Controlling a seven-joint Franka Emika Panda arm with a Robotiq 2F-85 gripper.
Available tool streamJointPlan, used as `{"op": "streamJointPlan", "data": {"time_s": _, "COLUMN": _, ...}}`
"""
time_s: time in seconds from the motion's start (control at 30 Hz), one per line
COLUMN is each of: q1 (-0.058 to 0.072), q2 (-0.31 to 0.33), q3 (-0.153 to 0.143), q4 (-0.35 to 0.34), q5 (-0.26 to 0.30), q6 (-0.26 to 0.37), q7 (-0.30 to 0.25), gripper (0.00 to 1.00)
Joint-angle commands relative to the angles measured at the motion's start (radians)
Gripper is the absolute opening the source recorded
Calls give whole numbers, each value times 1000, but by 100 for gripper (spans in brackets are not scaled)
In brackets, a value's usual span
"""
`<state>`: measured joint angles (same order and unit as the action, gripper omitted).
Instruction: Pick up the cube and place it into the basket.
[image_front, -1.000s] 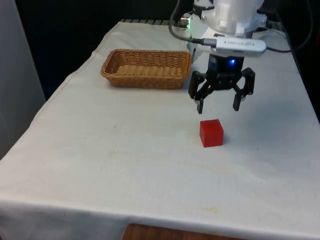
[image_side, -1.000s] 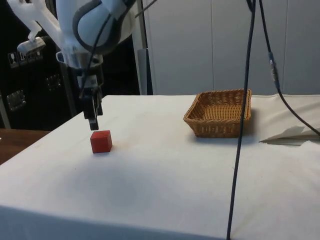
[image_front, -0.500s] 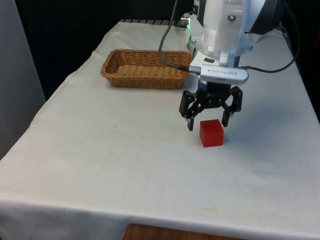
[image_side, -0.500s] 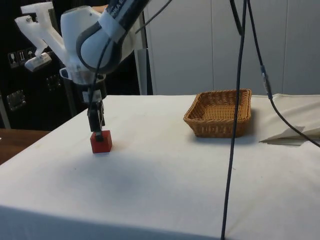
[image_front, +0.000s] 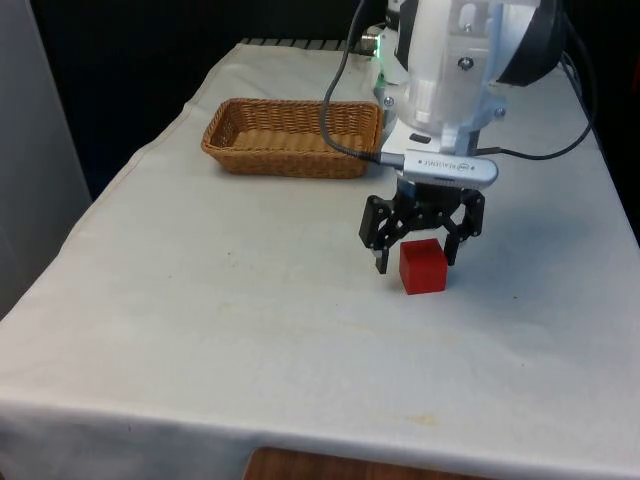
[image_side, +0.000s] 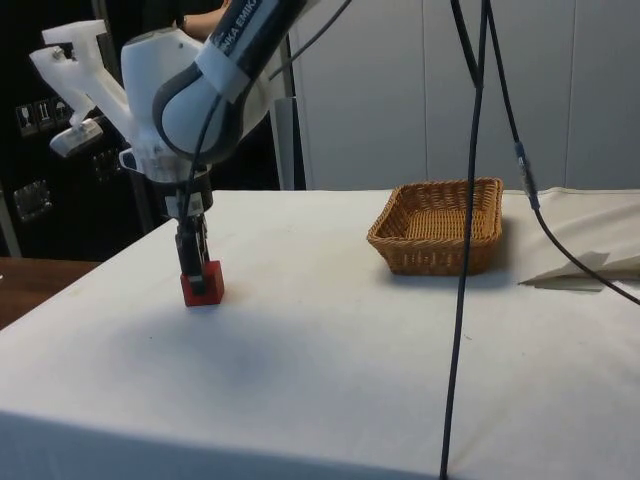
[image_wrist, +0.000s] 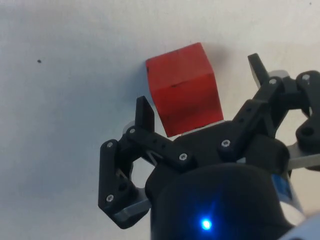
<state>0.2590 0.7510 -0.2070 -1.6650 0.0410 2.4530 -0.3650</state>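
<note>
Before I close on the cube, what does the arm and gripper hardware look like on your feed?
The arm is white with rounded joints, a grey band and dark lettering along one link. The gripper is black with two fingers built of bolted linkage bars. A black cable loops from the arm to the wrist.

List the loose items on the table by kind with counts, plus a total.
Red cube: 1
Wicker basket: 1
Total: 2
</note>
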Motion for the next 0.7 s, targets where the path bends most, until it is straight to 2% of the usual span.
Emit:
{"op": "streamJointPlan", "data": {"time_s": 0.0, "q1": -3, "q2": 3, "q3": 4, "q4": 6, "q5": 4, "q6": -2, "q7": -4, "gripper": 100}}
{"op": "streamJointPlan", "data": {"time_s": 0.17, "q1": -2, "q2": 4, "q3": 2, "q4": 7, "q5": 2, "q6": -2, "q7": -2, "gripper": 100}}
{"op": "streamJointPlan", "data": {"time_s": 0.27, "q1": -2, "q2": 4, "q3": 2, "q4": 7, "q5": 2, "q6": -2, "q7": -2, "gripper": 74}}
{"op": "streamJointPlan", "data": {"time_s": 0.3, "q1": -1, "q2": 5, "q3": 1, "q4": 7, "q5": 1, "q6": -2, "q7": -1, "gripper": 50}}
{"op": "streamJointPlan", "data": {"time_s": 0.33, "q1": 0, "q2": 0, "q3": 0, "q4": 1, "q5": 0, "q6": 0, "q7": 0, "gripper": 39}}
{"op": "streamJointPlan", "data": {"time_s": 0.37, "q1": -1, "q2": 5, "q3": 1, "q4": 8, "q5": 1, "q6": -2, "q7": -1, "gripper": 39}}
{"op": "streamJointPlan", "data": {"time_s": 0.47, "q1": -1, "q2": 5, "q3": 1, "q4": 8, "q5": 1, "q6": -2, "q7": -1, "gripper": 8}}
{"op": "streamJointPlan", "data": {"time_s": 0.5, "q1": -1, "q2": 5, "q3": 1, "q4": 8, "q5": 1, "q6": -2, "q7": -1, "gripper": 2}}
{"op": "streamJointPlan", "data": {"time_s": 0.67, "q1": -1, "q2": 5, "q3": 1, "q4": 8, "q5": 1, "q6": -2, "q7": -1, "gripper": 2}}
